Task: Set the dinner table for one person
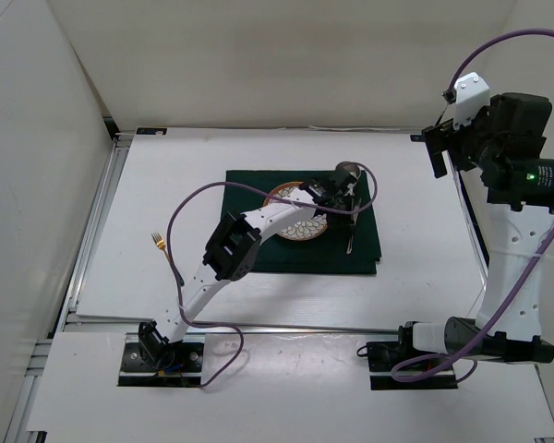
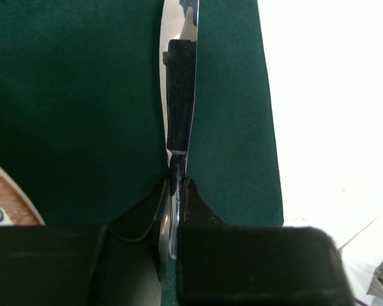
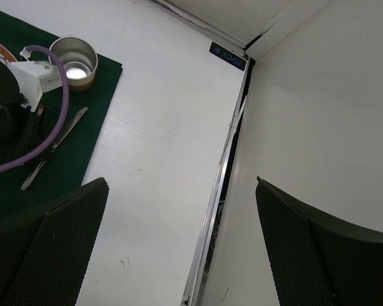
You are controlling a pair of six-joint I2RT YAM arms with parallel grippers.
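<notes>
The table lies under both arms, with a green cloth at its middle. On the cloth's right strip, beside the plate, the left gripper pinches a knife. The right gripper hangs spread wide over the table's right side, holding nothing.

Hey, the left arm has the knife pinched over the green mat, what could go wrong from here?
1. The left gripper pinches the knife on a narrow part, so the knife may twist or slip as the jaws open.
2. The steel cup stands close to that wrist and its purple cable; a careless retreat might knock it over.
</notes>
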